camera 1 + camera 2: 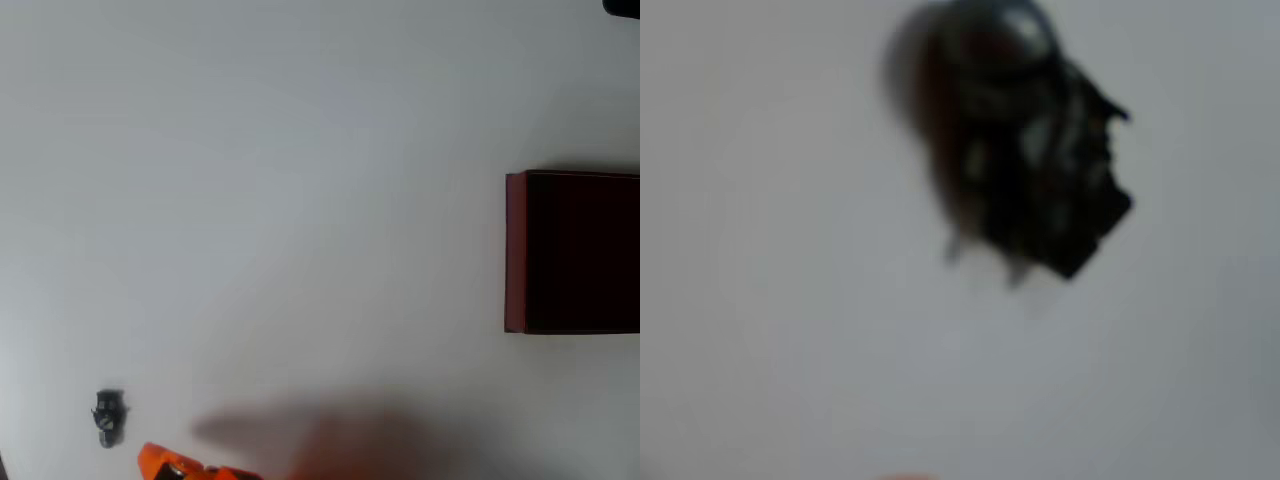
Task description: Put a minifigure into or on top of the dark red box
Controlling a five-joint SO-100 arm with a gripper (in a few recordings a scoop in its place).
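Orange hand (175, 466) low at the bottom edge of the overhead view, only partly in frame, so cannot tell whether the fingers stand wide or narrow. Nothing visibly held. Just beside it, up and to the left, and apart from it: the minifigure (108, 416), lying on the white table (300, 200), black and dark grey with small pale marks. Seen close in the wrist view too, as a dark blurred shape (1025, 140) in the upper middle, with rounded helmet part above and a wider flared part below; too blurred for more detail. Well apart, at the right edge of the overhead view: the dark red box (515, 250), open upward, near-black inside, cut by the frame on its right side.

Probably still in the approach step, grasp not yet made. Judged as very light, stiff plastic, smooth and a little slippery, so likely to skid or turn on the table if touched by one finger first. Best taken across the torso, the narrowest firm part, with both fingers meeting it together; helmet and flared part probably too rounded or too thin for a sure hold. Small, so easy to miss or push away.
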